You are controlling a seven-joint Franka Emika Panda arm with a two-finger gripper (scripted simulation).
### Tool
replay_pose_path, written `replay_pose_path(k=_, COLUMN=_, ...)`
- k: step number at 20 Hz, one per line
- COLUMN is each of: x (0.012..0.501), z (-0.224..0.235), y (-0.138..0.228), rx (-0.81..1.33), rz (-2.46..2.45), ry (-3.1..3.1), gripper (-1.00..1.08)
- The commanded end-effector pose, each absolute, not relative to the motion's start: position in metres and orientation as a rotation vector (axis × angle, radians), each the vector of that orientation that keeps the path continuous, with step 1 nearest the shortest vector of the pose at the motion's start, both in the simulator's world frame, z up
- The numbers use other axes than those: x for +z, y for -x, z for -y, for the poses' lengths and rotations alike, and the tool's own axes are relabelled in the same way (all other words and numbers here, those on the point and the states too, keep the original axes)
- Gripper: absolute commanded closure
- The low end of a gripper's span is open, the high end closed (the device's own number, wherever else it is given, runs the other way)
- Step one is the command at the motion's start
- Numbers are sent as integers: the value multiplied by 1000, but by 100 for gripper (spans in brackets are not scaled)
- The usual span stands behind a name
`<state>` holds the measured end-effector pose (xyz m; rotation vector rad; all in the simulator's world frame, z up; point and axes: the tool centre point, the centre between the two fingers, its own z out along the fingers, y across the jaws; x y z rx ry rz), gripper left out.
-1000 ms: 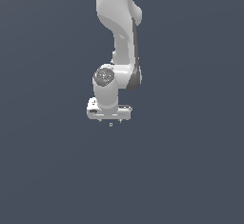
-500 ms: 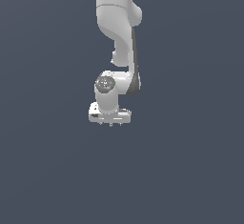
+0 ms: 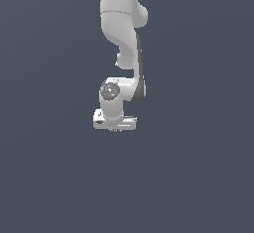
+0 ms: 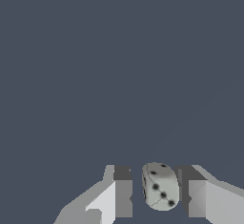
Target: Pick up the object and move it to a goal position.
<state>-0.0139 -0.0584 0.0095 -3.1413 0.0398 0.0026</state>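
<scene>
In the wrist view the object (image 4: 160, 186) is a small pale grey die with black dots. It lies between my gripper's (image 4: 157, 192) two fingers. One finger (image 4: 123, 192) stands a narrow gap away from it. The other finger (image 4: 191, 192) is almost at its side. The gripper is open around the die, not clamped on it. In the exterior view the gripper (image 3: 115, 129) hangs low under the white arm (image 3: 121, 33) with only its short fingertips showing. The die cannot be made out there.
A plain dark grey-blue surface (image 3: 198, 177) fills both views. No other objects, walls or edges show. No goal marker is visible.
The arm has come down over the last second, bringing the gripper lower. The small pale speck that lay just under the fingertips is now between them.
</scene>
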Motion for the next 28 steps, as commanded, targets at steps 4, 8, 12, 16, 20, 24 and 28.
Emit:
replay_pose_path(k=4, x=9, z=58, y=13, rx=1, rz=-40, ry=3141, gripper=108)
replay_pose_path(k=8, x=10, z=59, y=14, rx=2, rz=-41, ry=3141, gripper=108)
replay_pose_path(k=12, x=16, z=56, y=10, rx=2, rz=-41, ry=3141, gripper=108)
replay_pose_path(k=16, x=32, z=49, y=3, rx=2, rz=-41, ry=3141, gripper=108)
replay_pose_path(k=20, x=55, z=38, y=-8, rx=2, rz=-41, ry=3141, gripper=108)
replay_pose_path(k=24, x=86, z=25, y=-23, rx=2, rz=-41, ry=3141, gripper=108)
replay_pose_path(k=28, x=121, z=9, y=-40, rx=1, rz=-41, ry=3142, gripper=108)
